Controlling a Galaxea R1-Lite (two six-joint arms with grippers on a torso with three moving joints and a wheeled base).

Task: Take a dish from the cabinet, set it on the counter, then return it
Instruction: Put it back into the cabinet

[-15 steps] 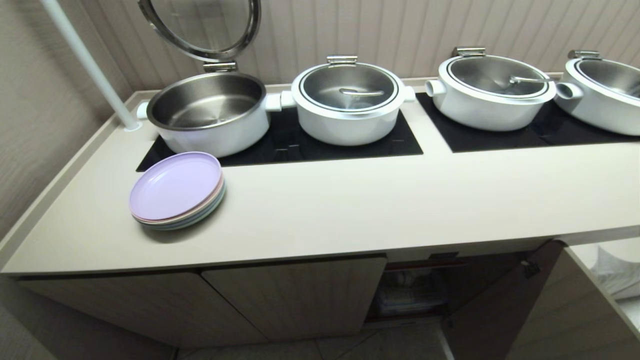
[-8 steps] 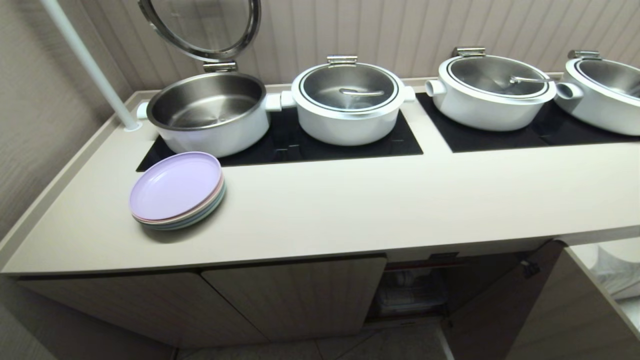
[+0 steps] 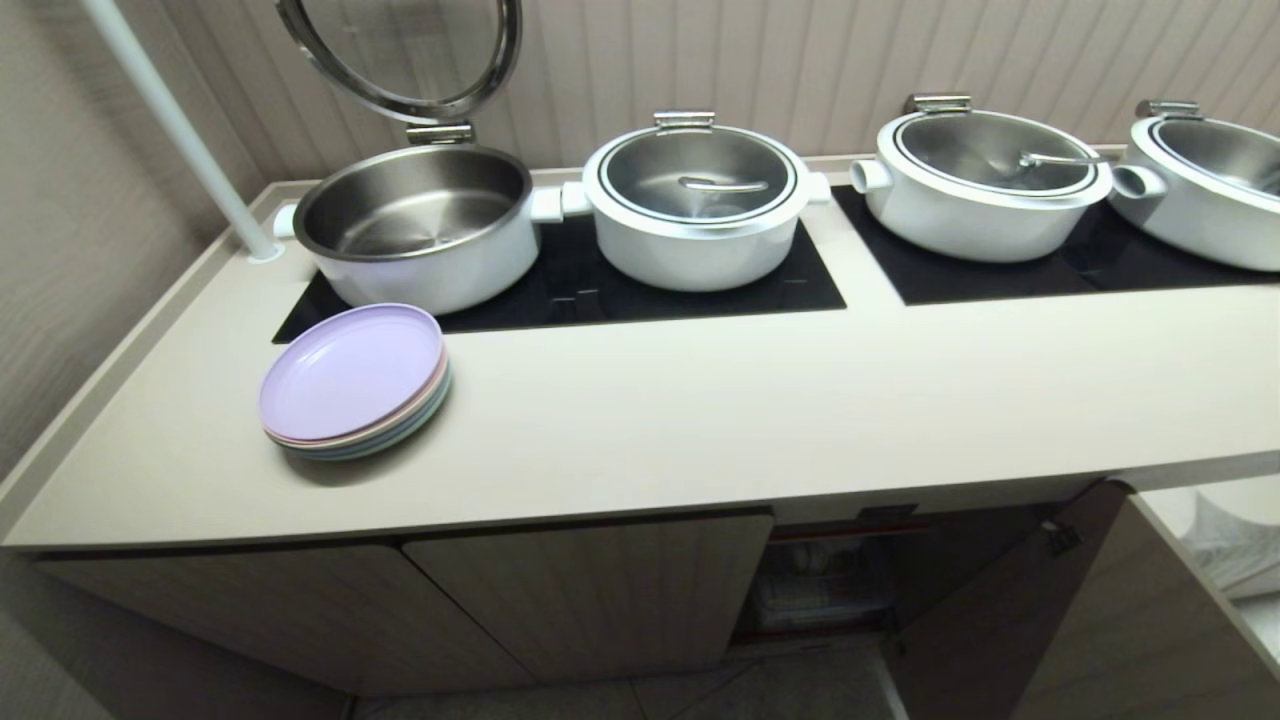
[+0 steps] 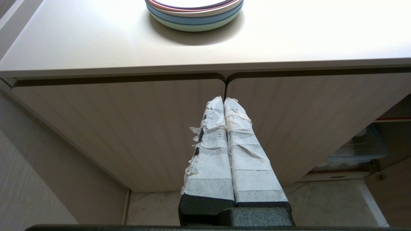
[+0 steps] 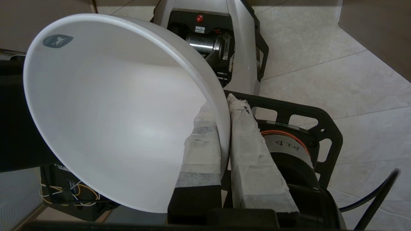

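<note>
Below, tiled floor (image 5: pixel 337 73); right pincer (image 5: pixel 224 106) pinching white dish (image 5: pixel 112 112); left pincer (image 4: pixel 223 101) pressed together.

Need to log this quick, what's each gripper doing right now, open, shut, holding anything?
Left gripper: shut, empty, in front of the cabinet doors.
Right gripper: shut on the rim of a white bowl.

White dish (image 5: pixel 106 115), round and glossy with a small grey logo near its rim, held on edge above the tiled floor. Cream counter (image 3: pixel 700 400), smooth and thick-edged. Cabinet (image 3: pixel 600 590), ribbed beige doors, right compartment open.
</note>
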